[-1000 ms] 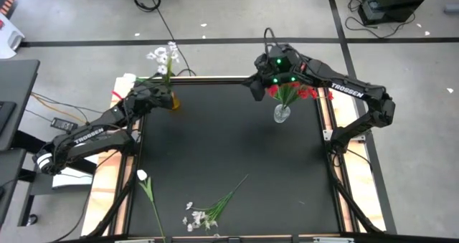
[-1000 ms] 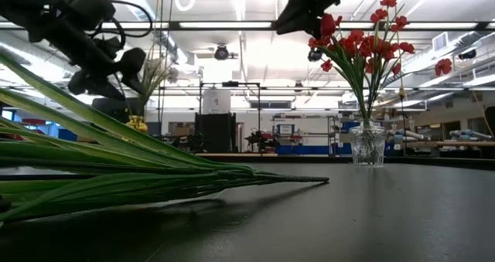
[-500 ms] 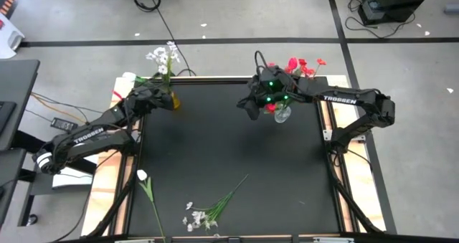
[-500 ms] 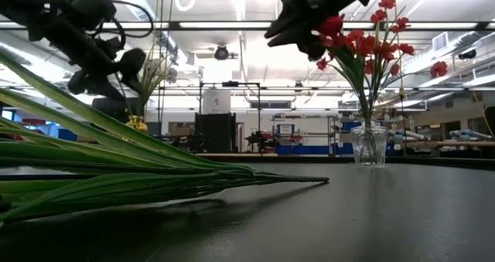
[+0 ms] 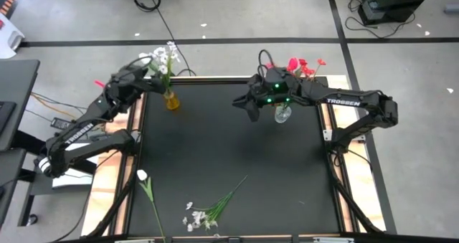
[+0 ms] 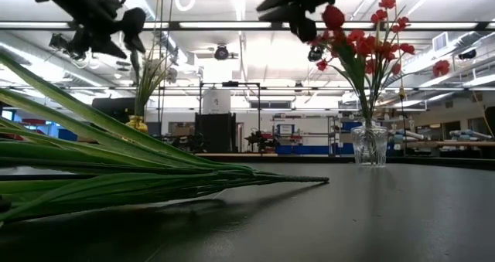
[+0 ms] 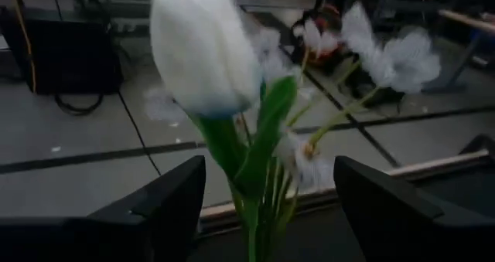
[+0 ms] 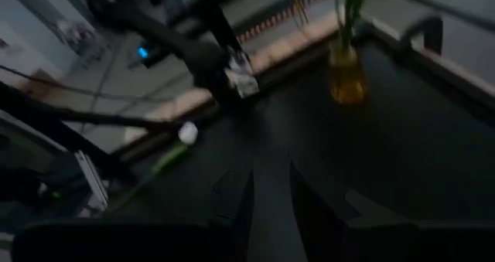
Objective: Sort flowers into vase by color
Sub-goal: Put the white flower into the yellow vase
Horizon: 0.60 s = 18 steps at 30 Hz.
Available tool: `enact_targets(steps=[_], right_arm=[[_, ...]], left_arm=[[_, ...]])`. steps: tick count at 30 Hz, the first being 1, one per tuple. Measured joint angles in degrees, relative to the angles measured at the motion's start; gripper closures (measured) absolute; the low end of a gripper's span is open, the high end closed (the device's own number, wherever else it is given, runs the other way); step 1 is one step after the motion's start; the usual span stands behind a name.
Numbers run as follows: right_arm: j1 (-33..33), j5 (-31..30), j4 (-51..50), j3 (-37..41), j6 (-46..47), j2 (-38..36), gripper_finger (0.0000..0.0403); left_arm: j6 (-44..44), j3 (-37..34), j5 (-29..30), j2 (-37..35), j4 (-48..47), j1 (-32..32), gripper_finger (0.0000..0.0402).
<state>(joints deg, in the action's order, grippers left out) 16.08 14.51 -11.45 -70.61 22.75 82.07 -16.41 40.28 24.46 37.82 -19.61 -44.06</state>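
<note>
A small yellow vase (image 5: 172,101) near the table's far left corner holds white flowers (image 5: 163,56). My left gripper (image 5: 147,74) hovers open just left of those blooms. In the left wrist view the white flowers (image 7: 255,138) stand ahead, between the wide-spread fingers, untouched. A clear glass vase (image 5: 282,114) near the far right corner holds red flowers (image 5: 301,65). My right gripper (image 5: 244,103) hangs left of it above the mat, its fingers (image 8: 309,192) a narrow gap apart and holding nothing. A white tulip (image 5: 142,175) and a white sprig (image 5: 204,216) lie flat near the near edge.
The black mat (image 5: 229,150) is bare between the two vases and the lying stems. In the low view the lying green stems (image 6: 116,165) fill the foreground's left. Wooden table borders (image 5: 326,114) run along both sides.
My left gripper has risen from beside the yellow vase and drawn toward the table's far left, level with the white blooms. My right gripper has moved from above the clear vase toward the table's left. The red blooms, then under it, now show leaning toward the far edge.
</note>
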Motion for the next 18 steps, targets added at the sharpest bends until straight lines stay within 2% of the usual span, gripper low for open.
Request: enact_targets(steps=[4, 9, 14, 18], right_arm=[[0.1, 0.1, 2.4, 0.0, -0.2, -1.8, 0.0306], [0.3, -0.1, 2.8, 0.0, -0.7, -4.6, 0.0306], [0.7, 0.1, 2.8, 0.0, -0.4, -7.1, 0.0306], [1.1, 0.0, 2.8, 0.0, -0.3, -8.7, 0.0306]], left_arm=[[2.1, 0.6, -0.7, 3.4, -4.1, -2.6, 0.0111], [-0.4, 0.4, -5.9, 9.2, -6.9, -4.8, 0.0111], [0.9, 2.5, -7.7, 10.2, -6.9, -4.2, 0.0111], [3.0, 7.9, -7.9, 9.7, -11.0, -3.6, 0.0111]])
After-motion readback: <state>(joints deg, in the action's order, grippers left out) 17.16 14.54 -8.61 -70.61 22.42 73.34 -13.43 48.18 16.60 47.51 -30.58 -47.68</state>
